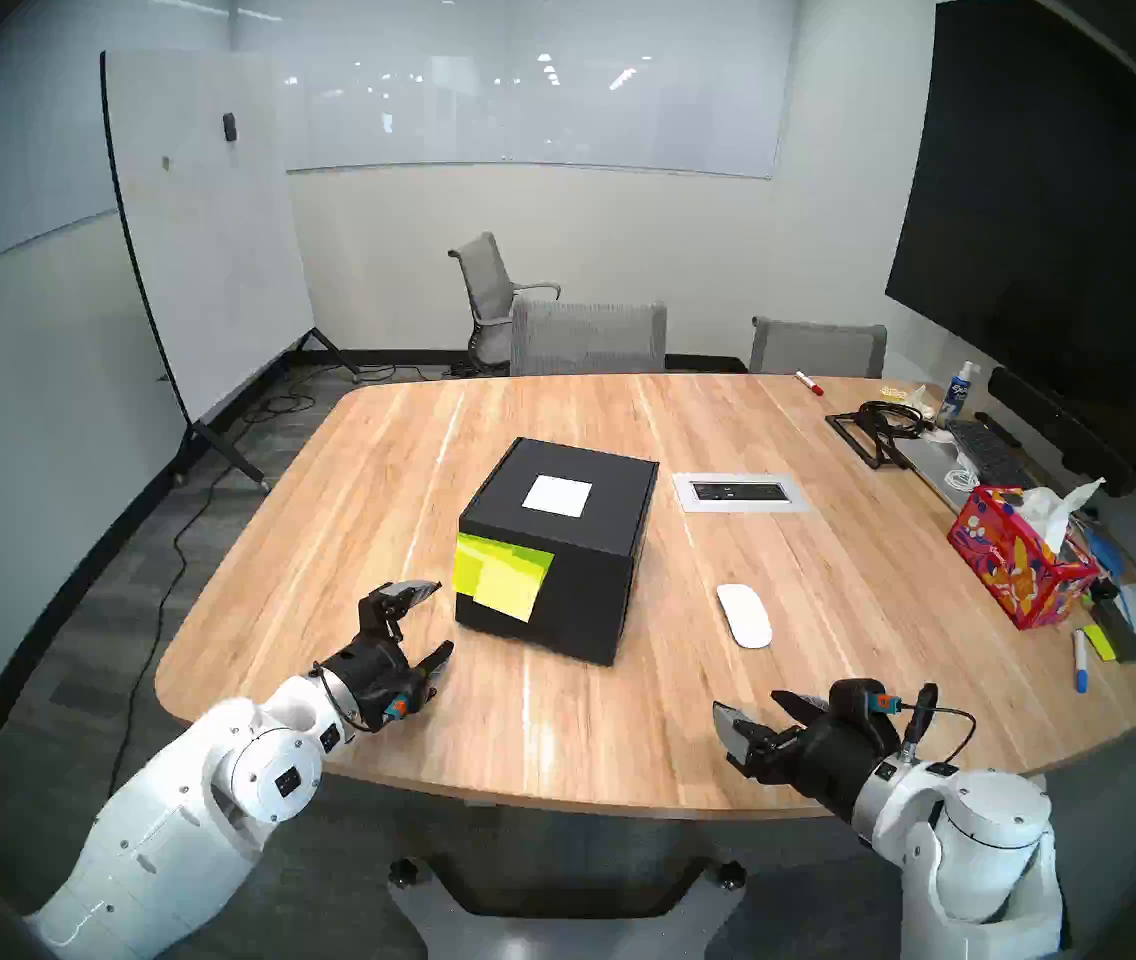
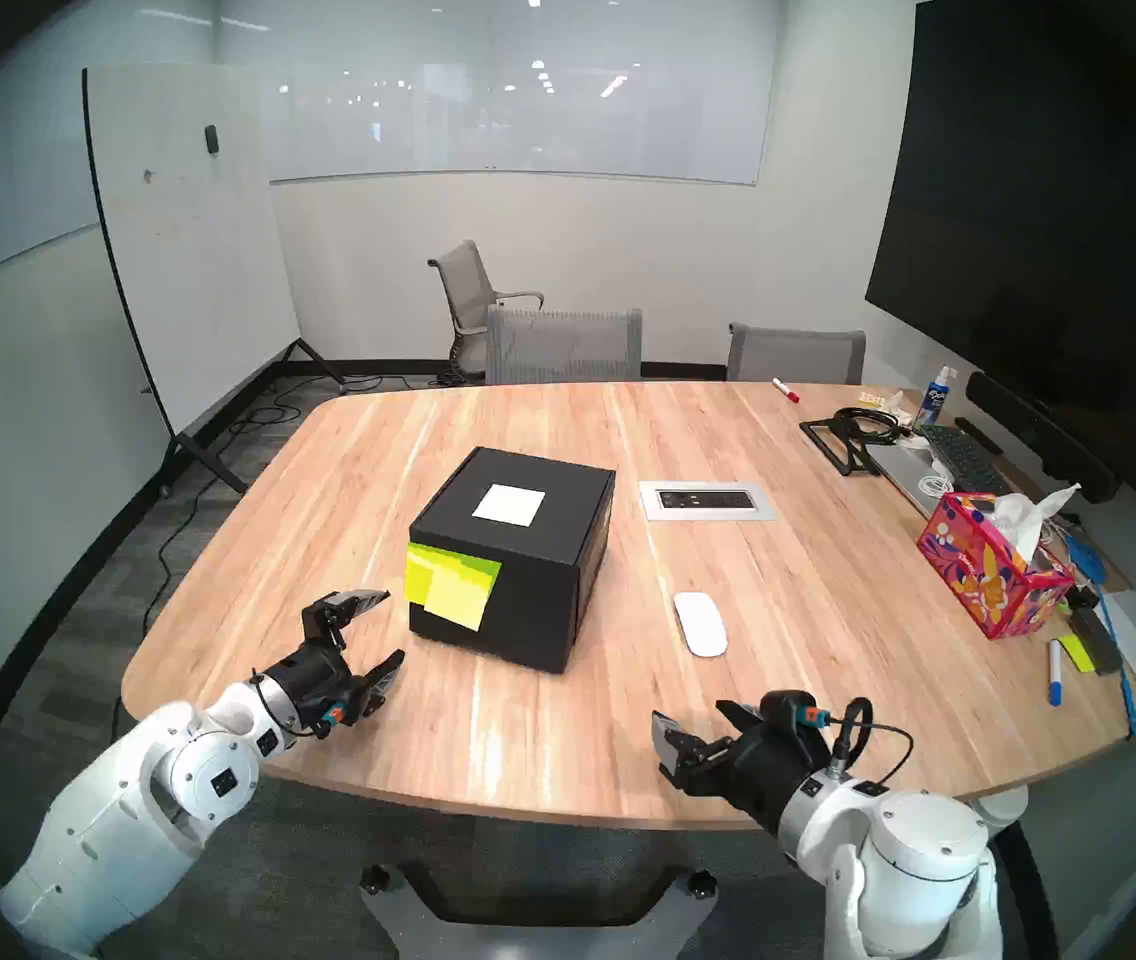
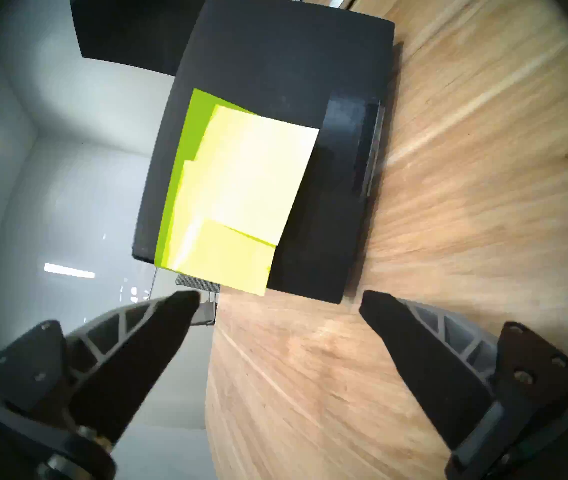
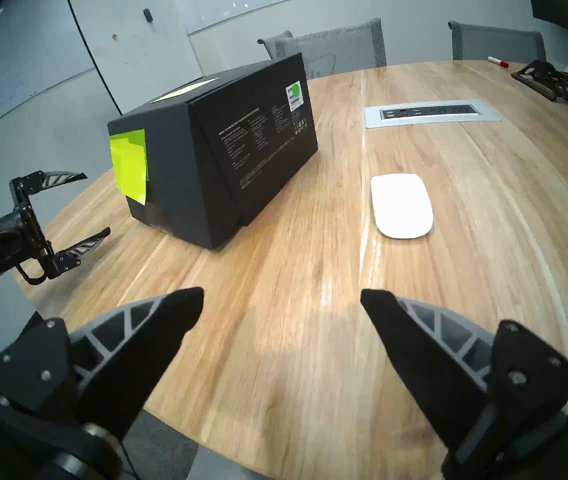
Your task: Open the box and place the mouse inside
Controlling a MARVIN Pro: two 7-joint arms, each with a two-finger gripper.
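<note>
I read this as the very start of the job: nothing is done yet. The box (image 1: 555, 550) sits shut in the middle of the table (image 1: 413, 716), its lid flat with the white label (image 1: 557, 496) on top and the yellow-green sticky notes (image 1: 503, 574) hanging over the front face. The mouse (image 1: 744, 615) lies on the bare wood to the right of the box, near it but clearly apart, untouched.

My left gripper (image 1: 430, 619) hangs above the table just in front of the box's sticky-note corner, fingers spread wide and holding nothing. In the left wrist view the notes fill the space ahead of the fingertips (image 3: 185, 306), so I judge the lid's front flap is what I am lining up for. My right gripper (image 1: 752, 713) waits near the table's front edge, also spread wide and empty, with the mouse ahead of it in the right wrist view and well out of reach.

Still to do, as I judge it: lift the lid, pick up the mouse, set it inside.

As for containers, I cannot see inside the box while it is closed. The red tissue box (image 1: 1019, 571) at the far right has a white tissue (image 1: 1057, 515) sticking out of its top.
</note>
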